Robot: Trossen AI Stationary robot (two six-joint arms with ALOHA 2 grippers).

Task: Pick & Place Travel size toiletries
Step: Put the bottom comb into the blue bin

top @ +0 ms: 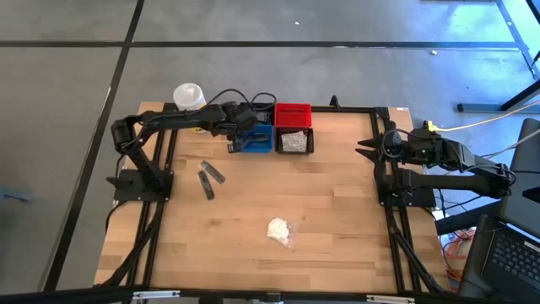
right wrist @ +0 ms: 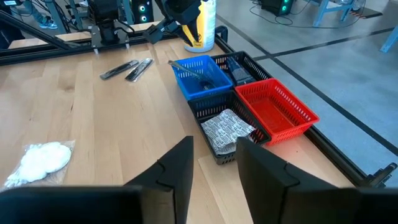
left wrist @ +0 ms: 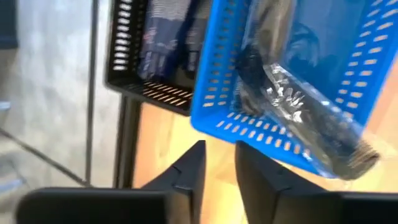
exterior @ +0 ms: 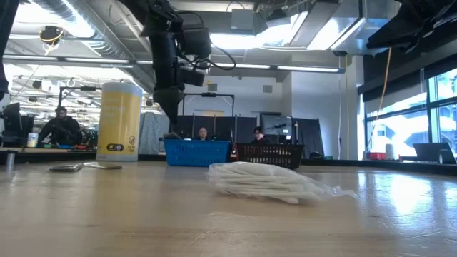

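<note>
My left gripper (top: 233, 143) hangs over the left end of the blue bin (top: 258, 139), its fingers a little apart and empty (left wrist: 219, 168). A dark tube in clear wrap (left wrist: 298, 115) lies slanted in the blue bin, one end on the rim. Two more dark tubes (top: 213, 171) (top: 206, 184) lie flat on the table left of centre. A white wad in clear wrap (top: 279, 230) lies near the front. A crinkly packet (right wrist: 227, 127) lies in a black bin (top: 295, 141). My right gripper (top: 364, 149) waits open at the right edge.
A red bin (top: 293, 114) and a second black bin (right wrist: 242, 68) holding dark items stand behind the blue and black ones. A yellow container with a white top (top: 189, 95) stands at the far left corner. Bare wood lies between the bins and the wad. People sit beyond the table (exterior: 61, 128).
</note>
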